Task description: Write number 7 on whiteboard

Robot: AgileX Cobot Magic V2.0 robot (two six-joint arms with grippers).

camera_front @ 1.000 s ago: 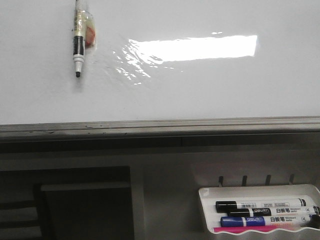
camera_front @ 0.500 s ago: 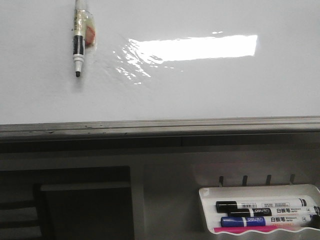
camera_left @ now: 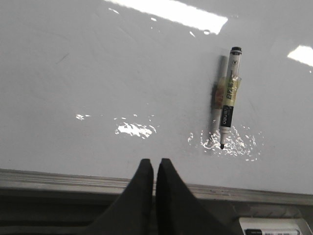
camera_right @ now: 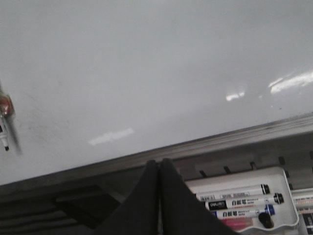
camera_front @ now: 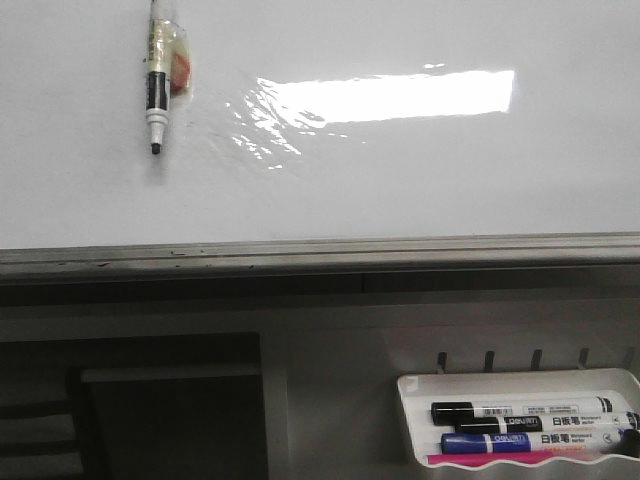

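The whiteboard (camera_front: pixel 400 180) fills the upper front view, glossy white with glare and a grey lower rim (camera_front: pixel 320 255). No number 7 shows on it. An uncapped marker (camera_front: pixel 156 90) with a tape wrap hangs tip down at the board's upper left; it also shows in the left wrist view (camera_left: pixel 228 98) and at the edge of the right wrist view (camera_right: pixel 4 122). My left gripper (camera_left: pixel 152 164) is shut and empty, in front of the rim, apart from the marker. My right gripper (camera_right: pixel 158 164) is shut and empty below the rim. Neither gripper shows in the front view.
A white marker tray (camera_front: pixel 520 380) hangs below the rim at the right, holding black, blue and pink markers (camera_front: pixel 520 420); it also shows in the right wrist view (camera_right: pixel 244 182). A dark chair (camera_front: pixel 80 410) stands below the board at the left.
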